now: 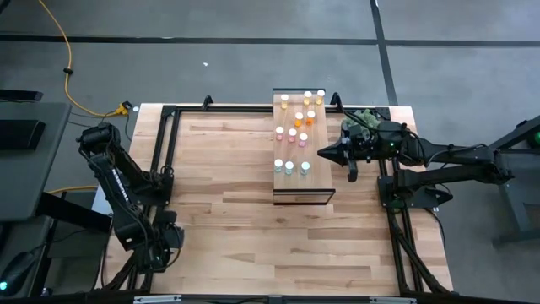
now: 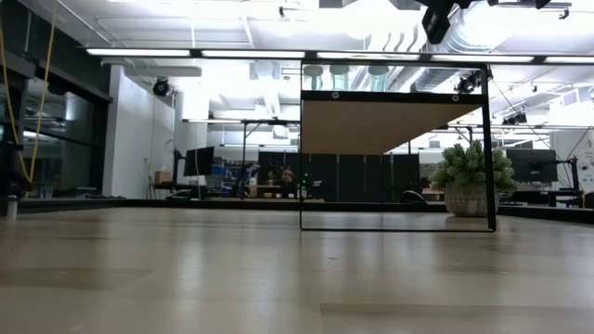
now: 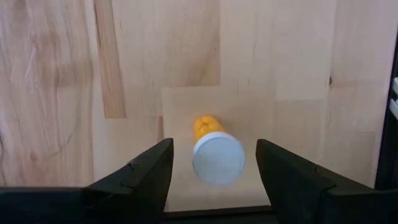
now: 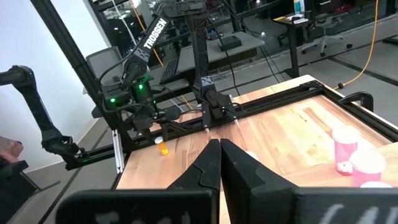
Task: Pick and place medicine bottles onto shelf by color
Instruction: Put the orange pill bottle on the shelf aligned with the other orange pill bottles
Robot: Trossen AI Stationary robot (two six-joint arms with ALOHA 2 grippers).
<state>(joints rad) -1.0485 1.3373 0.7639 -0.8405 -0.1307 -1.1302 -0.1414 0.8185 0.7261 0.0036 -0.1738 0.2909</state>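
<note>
Hovering over yellow bottle [image 3: 214, 149] w/ fingers [image 3: 149, 177] apart, left hand [image 3: 214, 180] may knock it rolling if closing off-centre; right hand [image 4: 219, 163] is pinched together, empty.

Matt pale wood tabletop [image 3: 280, 56]; bottle [image 3: 214, 149] looks like smooth plastic, perhaps.

Shelf [image 1: 301, 190] standing mid-worktop [image 1: 228, 219], medicine bottles [image 1: 292, 135] clustered on top; one bottle [image 3: 214, 152] lying below left claw [image 3: 213, 180] fingers.
</note>
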